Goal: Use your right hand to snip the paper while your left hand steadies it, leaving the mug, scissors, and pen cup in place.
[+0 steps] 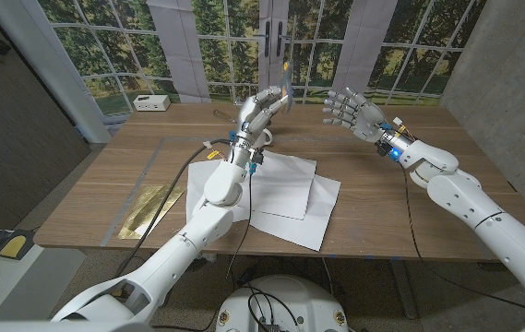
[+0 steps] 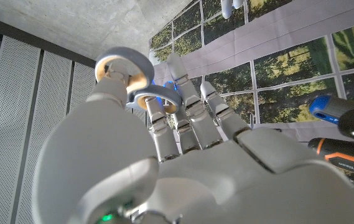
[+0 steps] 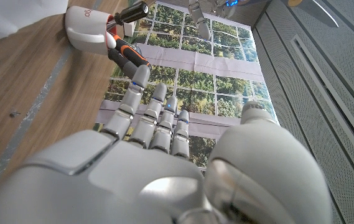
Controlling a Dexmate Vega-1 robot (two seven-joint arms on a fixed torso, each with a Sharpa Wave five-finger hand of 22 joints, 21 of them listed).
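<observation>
The left hand point(image 1: 260, 109) is raised above the far side of the wooden table point(image 1: 400, 212), its fingers point(image 2: 186, 102) threaded through the grey loop handles of the scissors point(image 2: 124, 71) — grasping them. The right hand point(image 1: 350, 109) hovers nearby, fingers spread, holding nothing. White paper sheets point(image 1: 285, 195) lie overlapped on the table near its front edge — untouched. A white pen cup point(image 3: 88, 28) holding screwdrivers point(image 3: 127, 51) stands at the back.
</observation>
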